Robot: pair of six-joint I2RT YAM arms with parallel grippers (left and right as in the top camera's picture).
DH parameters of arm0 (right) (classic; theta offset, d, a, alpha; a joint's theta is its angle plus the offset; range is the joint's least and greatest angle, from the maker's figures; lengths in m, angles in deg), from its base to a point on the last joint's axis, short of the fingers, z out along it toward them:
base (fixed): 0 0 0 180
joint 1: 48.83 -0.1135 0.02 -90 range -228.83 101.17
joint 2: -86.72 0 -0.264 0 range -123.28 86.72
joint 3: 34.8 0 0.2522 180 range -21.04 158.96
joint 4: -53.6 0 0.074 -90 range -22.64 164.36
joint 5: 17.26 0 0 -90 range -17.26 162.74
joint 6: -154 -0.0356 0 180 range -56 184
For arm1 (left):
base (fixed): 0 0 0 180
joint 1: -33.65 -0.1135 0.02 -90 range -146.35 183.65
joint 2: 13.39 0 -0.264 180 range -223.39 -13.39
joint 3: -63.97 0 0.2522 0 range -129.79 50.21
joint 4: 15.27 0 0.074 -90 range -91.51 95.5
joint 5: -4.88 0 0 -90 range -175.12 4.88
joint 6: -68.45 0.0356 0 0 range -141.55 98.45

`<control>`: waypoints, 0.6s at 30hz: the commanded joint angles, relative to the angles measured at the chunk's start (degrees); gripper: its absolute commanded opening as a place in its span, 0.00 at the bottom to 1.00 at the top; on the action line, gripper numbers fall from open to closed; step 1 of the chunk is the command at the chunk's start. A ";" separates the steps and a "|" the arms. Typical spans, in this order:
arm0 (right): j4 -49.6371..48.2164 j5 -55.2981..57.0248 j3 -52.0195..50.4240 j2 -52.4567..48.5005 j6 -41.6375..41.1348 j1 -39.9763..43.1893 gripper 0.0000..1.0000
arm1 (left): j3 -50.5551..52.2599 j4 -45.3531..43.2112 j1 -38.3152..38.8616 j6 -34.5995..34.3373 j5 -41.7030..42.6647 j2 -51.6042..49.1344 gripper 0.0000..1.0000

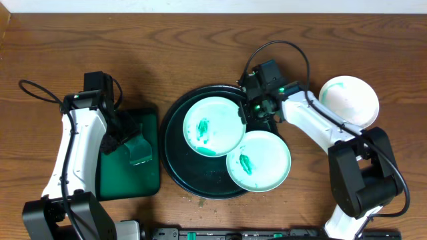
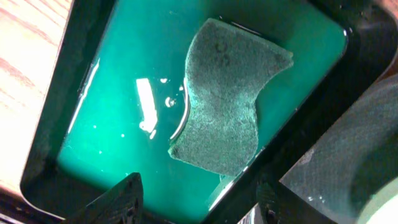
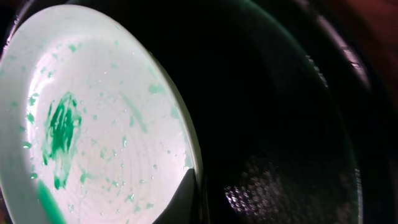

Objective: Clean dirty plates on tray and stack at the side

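Note:
A black round tray [image 1: 175, 170] holds two white plates smeared with green. The upper-left plate [image 1: 213, 127] fills the left of the right wrist view [image 3: 93, 124]. The second plate [image 1: 259, 160] lies at the tray's front right. My right gripper [image 1: 255, 110] is at the upper-left plate's right rim. One finger lies on the rim [image 3: 198, 190], the other is lost against the dark tray [image 3: 280, 124]. My left gripper [image 1: 127, 137] is open and empty [image 2: 193, 208] above a grey-green sponge [image 2: 227, 99] lying in green liquid.
The sponge sits in a black rectangular basin [image 1: 127, 183] of green liquid, left of the tray. A cleaner white plate [image 1: 349, 100] lies on the wooden table at the right side. Small crumbs lie at the table's front, by the tray.

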 commanded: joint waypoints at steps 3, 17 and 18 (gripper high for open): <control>-0.17 4.79 -0.22 0.33 -3.10 -2.12 0.01 | 0.28 -0.90 -0.04 1.20 -1.36 -2.56 0.54; -1.01 5.86 -0.22 0.28 -3.98 -2.05 0.01 | 0.28 -6.19 -0.04 4.57 4.68 -17.14 0.23; -1.01 5.86 -0.22 0.28 -3.98 -2.05 0.01 | 0.28 -6.73 -0.04 4.55 4.70 -17.84 0.20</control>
